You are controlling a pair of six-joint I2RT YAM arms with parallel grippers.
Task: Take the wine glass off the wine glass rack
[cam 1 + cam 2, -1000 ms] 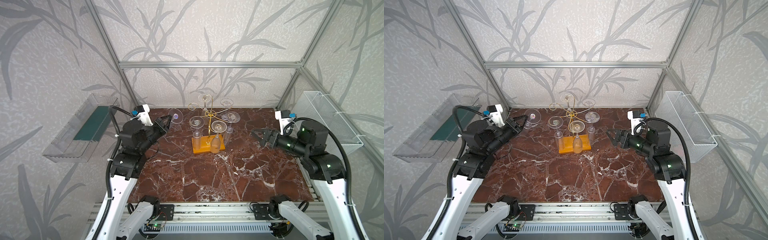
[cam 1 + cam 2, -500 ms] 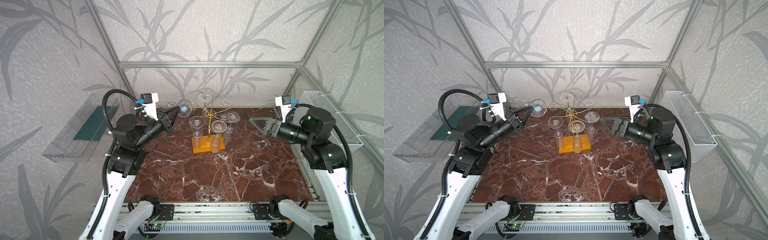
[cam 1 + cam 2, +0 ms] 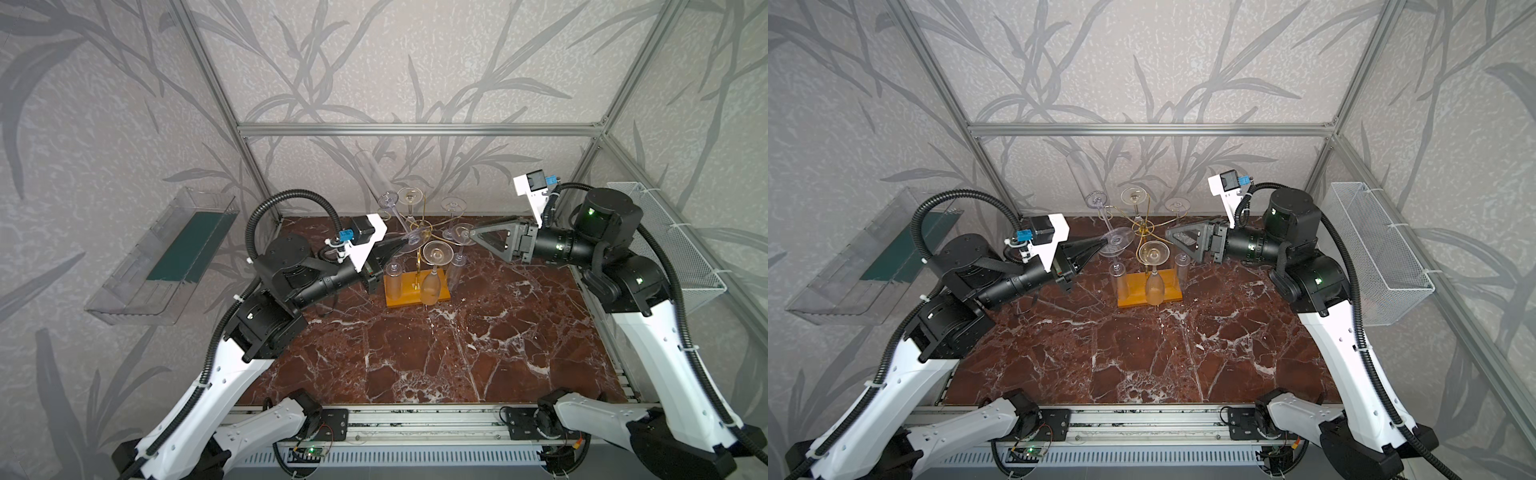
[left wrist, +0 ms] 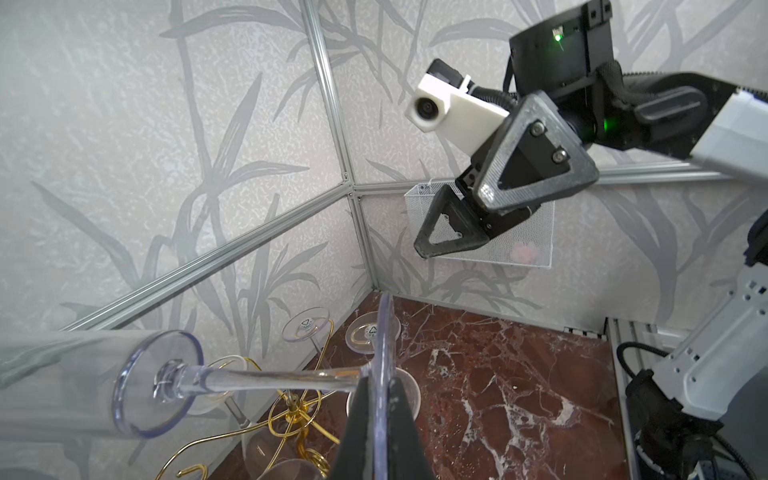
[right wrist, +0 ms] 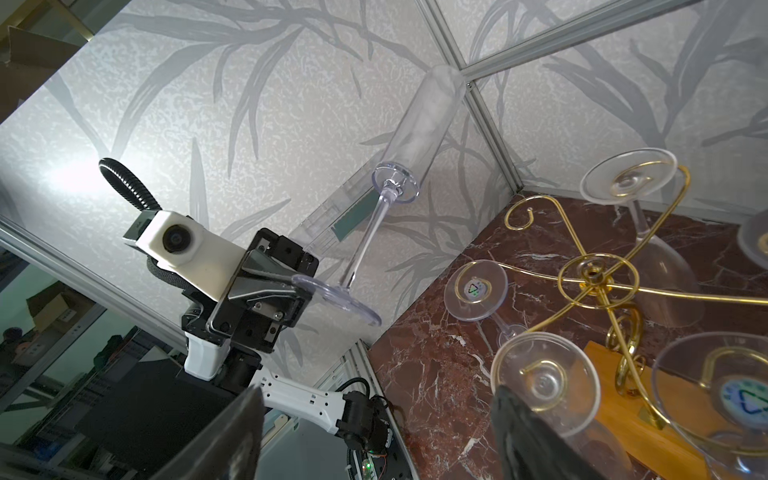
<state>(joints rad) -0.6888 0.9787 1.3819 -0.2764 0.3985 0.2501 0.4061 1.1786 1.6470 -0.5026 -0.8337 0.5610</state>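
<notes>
Looks like carry-away step: got wine glass [image 5: 395,183] already off rack [image 3: 1129,296], up in the air on its left side, apart from the gold curls as far as visible, tilted w/ bowl pointing up & back toward alu frame [image 3: 415,129]. Have left end effector [image 5: 297,286] clamped fully closed on edge of the foot disc only, nothing on stem. To do it well: hold pinch tight, go slow, no wrist flicks, since that's a long lever off a thin rim and prob pivots or slips easy. Swing away from the curls and other glasses [image 3: 432,286] hanging upside down, then rotate upright before lowering onto bench [image 3: 415,365]. Mind bowl vs. frame behind. Have right end effector [image 5: 378,395] spread wide, holding nothing, sitting close by rack's right side near a hanging glass foot; can't tell if touching. Could take the stem as 2nd support pt, else better backed off. Re the glass: clear, plastic-looking flute w/ tall narrow hazy bowl, small collar disc under it, long thin stem, wide flat foot. Prob light, slick, top-heavy as held. Can't tell how deep foot edge sits in the pads.
</notes>
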